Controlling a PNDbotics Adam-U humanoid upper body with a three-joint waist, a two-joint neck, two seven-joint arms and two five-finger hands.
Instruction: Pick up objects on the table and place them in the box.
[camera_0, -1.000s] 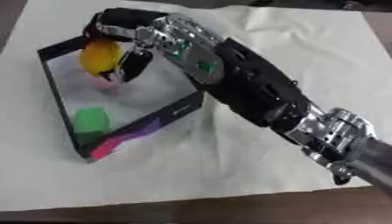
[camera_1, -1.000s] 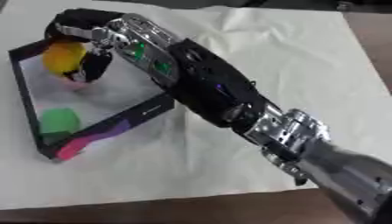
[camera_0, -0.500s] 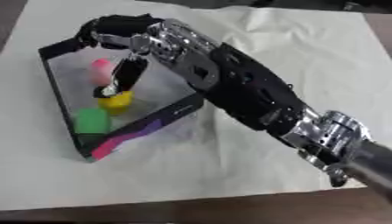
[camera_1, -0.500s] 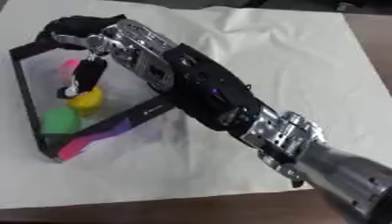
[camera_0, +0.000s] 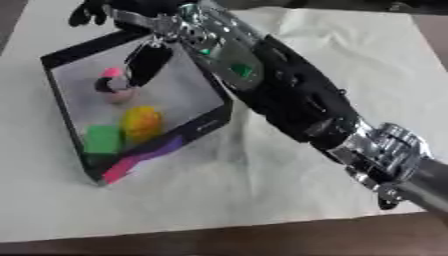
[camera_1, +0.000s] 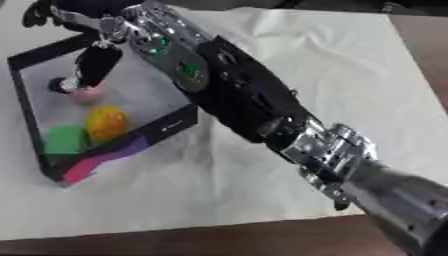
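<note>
White cloth (camera_0: 289, 200) covers the table where we work, with bare brown wood at the near edge. Our right arm (camera_0: 289, 95) reaches diagonally across to the black box (camera_0: 206, 125). Our right hand (camera_0: 144, 60) hangs open and empty over it. Inside lie a yellow object (camera_0: 142, 124), a green block (camera_0: 102, 139) and a small pink piece (camera_0: 114, 90). We judge the release done; next we must withdraw.
</note>
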